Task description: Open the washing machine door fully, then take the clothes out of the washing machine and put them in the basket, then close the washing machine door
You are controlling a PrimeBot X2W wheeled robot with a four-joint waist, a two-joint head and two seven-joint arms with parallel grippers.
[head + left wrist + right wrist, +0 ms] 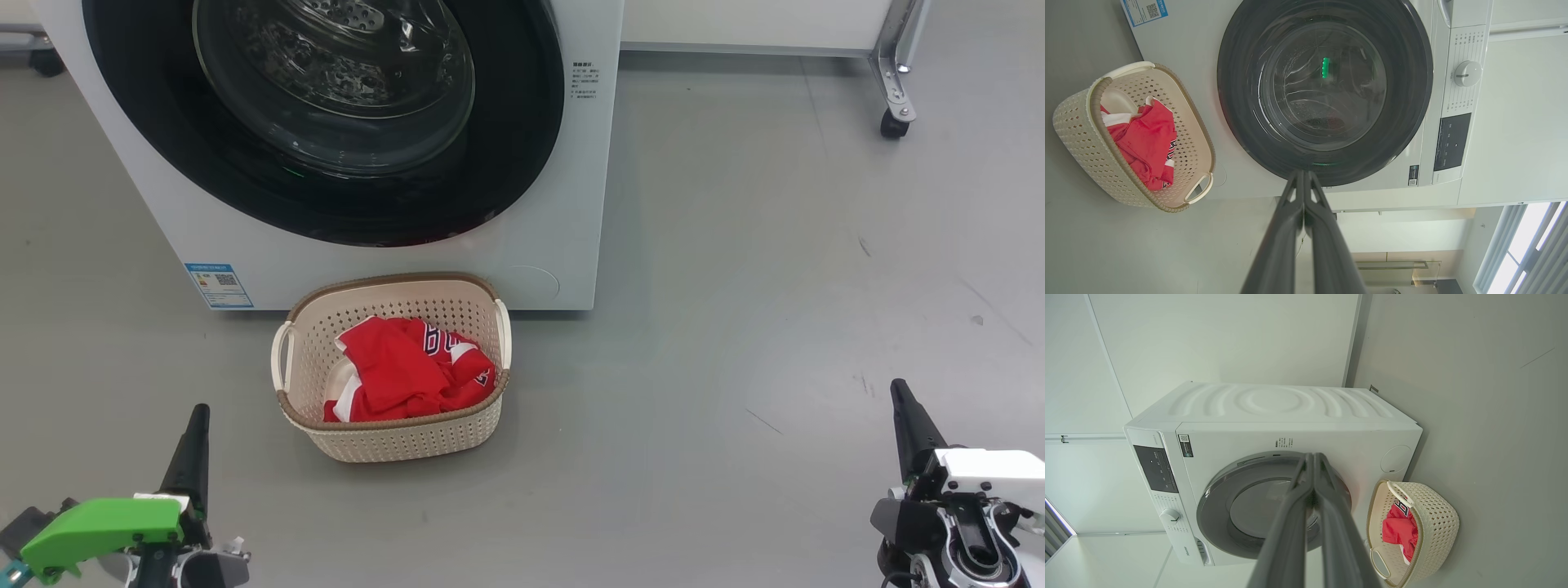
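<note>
The white washing machine [392, 261] stands ahead with its round black-rimmed door [326, 122] flat against the front; it also appears as the washing machine [1437, 81] and door [1325, 87] in the left wrist view, and as the washing machine [1274, 416] and door [1241, 506] in the right wrist view. The cream basket [400, 441] sits on the floor just before it, holding the red clothes [408, 371], also seen as clothes [1145, 141] and clothes [1398, 531]. My left gripper [198, 410] is shut and empty at lower left. My right gripper [898, 385] is shut and empty at lower right.
Grey floor [735, 327] stretches to the right of the machine. A metal frame leg on a caster [894, 122] stands at the back right. A blue label [219, 286] marks the machine's lower left corner.
</note>
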